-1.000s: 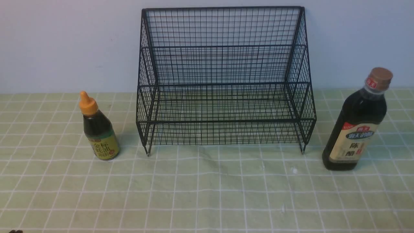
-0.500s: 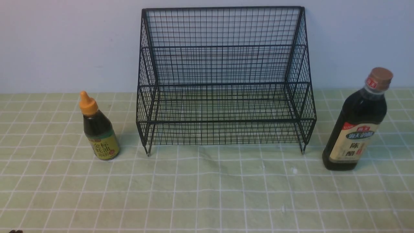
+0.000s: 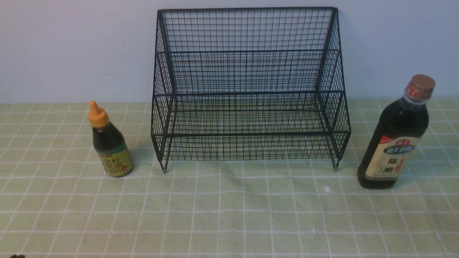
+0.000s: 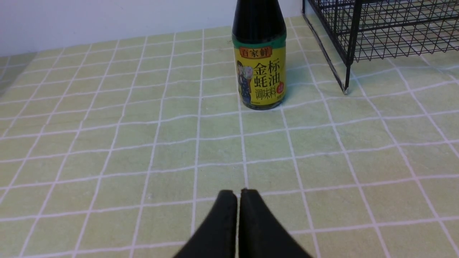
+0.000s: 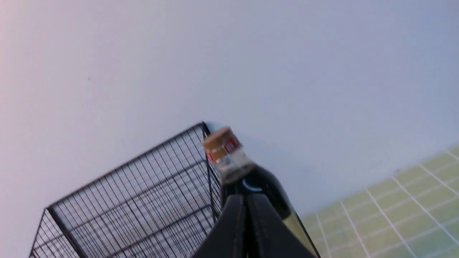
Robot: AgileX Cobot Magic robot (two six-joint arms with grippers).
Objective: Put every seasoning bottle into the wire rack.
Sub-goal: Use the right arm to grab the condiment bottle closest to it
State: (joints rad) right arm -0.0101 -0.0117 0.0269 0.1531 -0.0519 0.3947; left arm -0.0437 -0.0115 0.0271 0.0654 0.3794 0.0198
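At the near edge of the desk [image 3: 229,215], the left gripper [image 4: 238,195] is seen with its jaws pressed together and nothing held. The right gripper [image 5: 246,199] is closed and empty in the same way. If they are not opened before the approach, a bottle may be pushed over.

Farther in, the short bottle [image 4: 260,64] is placed upright toward the left edge and the tall bottle [image 3: 394,143] toward the right edge. The tall one may be toppled if it is knocked against the wire rack [image 3: 247,89], which is set empty at the far edge.

On the short bottle 百家鲜, 金标蚝油 and 调味料 are read. On the tall one 陈醋 is read, and probably 海天 above it.
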